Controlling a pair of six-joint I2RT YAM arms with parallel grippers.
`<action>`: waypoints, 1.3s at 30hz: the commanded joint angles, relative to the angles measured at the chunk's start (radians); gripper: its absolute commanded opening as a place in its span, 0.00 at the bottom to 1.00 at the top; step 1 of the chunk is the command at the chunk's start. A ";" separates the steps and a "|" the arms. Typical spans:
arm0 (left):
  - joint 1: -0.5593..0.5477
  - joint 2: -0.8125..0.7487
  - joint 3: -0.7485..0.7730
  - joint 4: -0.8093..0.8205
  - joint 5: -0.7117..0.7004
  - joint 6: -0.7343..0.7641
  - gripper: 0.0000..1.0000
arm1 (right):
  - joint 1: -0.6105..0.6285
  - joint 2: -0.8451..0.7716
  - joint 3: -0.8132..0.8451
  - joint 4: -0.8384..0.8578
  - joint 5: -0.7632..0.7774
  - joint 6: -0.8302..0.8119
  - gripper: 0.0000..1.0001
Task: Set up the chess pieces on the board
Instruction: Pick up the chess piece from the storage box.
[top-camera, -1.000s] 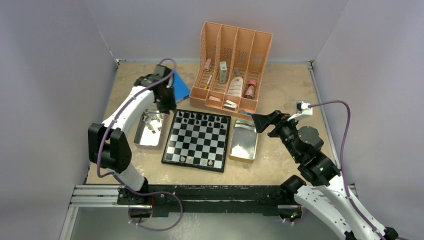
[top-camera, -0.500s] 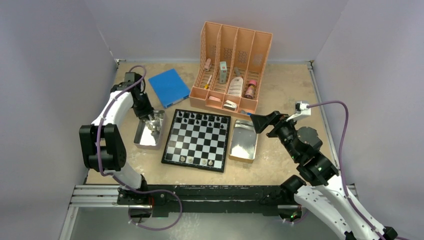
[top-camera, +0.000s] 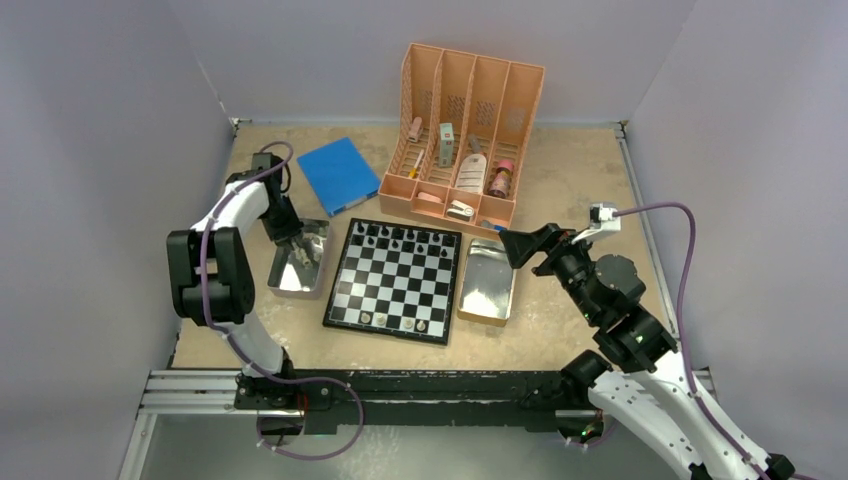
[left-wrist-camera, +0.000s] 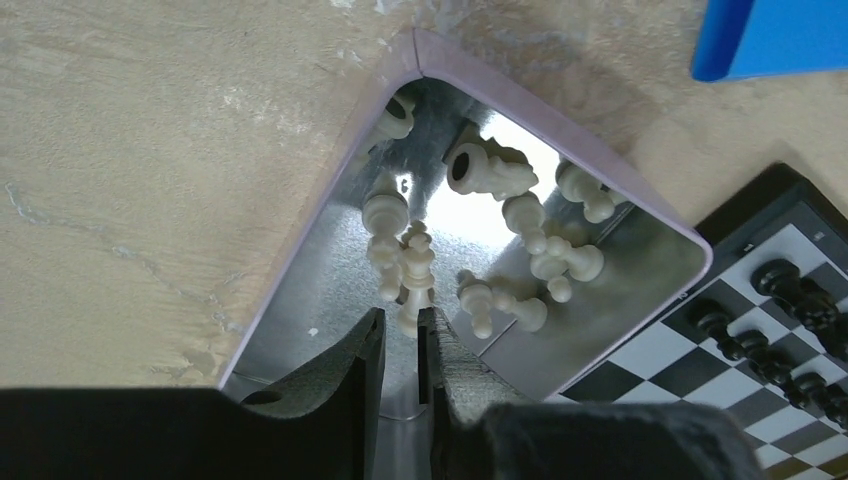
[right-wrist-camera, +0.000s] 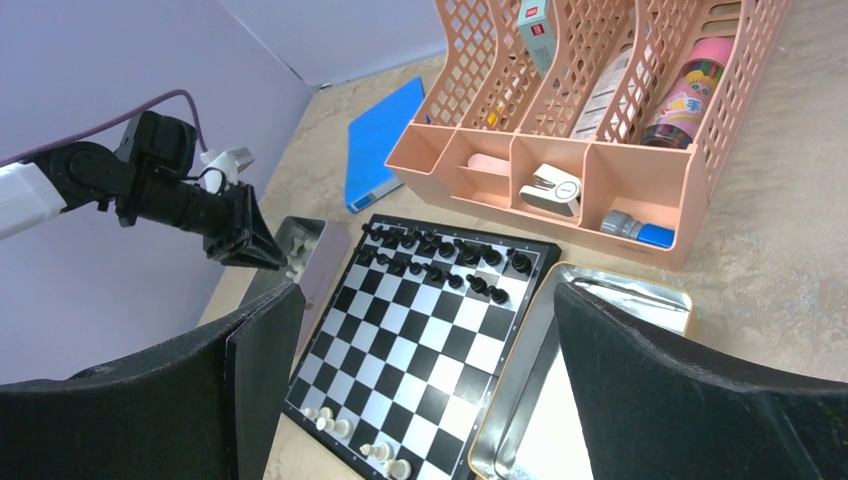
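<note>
Nearest the arms' bases, the board (top-camera: 395, 282) lies flat in the middle of the table (top-camera: 570, 170). Four pale pieces (top-camera: 393, 321) stand along its near row, and the black pieces (top-camera: 400, 240) crowd its far rows. Just beside the board's right edge sits a shiny metal tray (top-camera: 468, 310). The right pincer (top-camera: 522, 244) hovers over that tray's far end with its fingers spread wide and nothing between them. Just beside the board's left edge sits a second metal tray (left-wrist-camera: 330, 210), and loose pale pieces (left-wrist-camera: 520, 215) lie in it, most of them tipped on their sides. The left pincer (left-wrist-camera: 402, 330) reaches down into this tray, its fingers drawn in to a narrow slit. One pale piece (left-wrist-camera: 413, 275) lies right at the mouth of that slit. Whether the fingers have actually pinched it cannot be told, so the grip is uncertain. Beyond the left tray a flat blue book (top-camera: 338, 175) rests on the table. Beyond the board's far edge stands a peach organizer (top-camera: 470, 100), with bottles and small items in its compartments.
</note>
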 joint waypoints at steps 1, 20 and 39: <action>0.010 0.006 -0.002 0.025 -0.036 0.024 0.18 | 0.003 -0.016 0.005 0.047 -0.017 -0.014 0.97; 0.010 0.080 -0.003 0.027 -0.014 0.030 0.18 | 0.003 -0.036 0.019 0.029 -0.028 -0.023 0.97; 0.010 0.051 0.025 0.006 -0.008 0.026 0.06 | 0.003 -0.017 0.029 0.021 -0.009 -0.032 0.98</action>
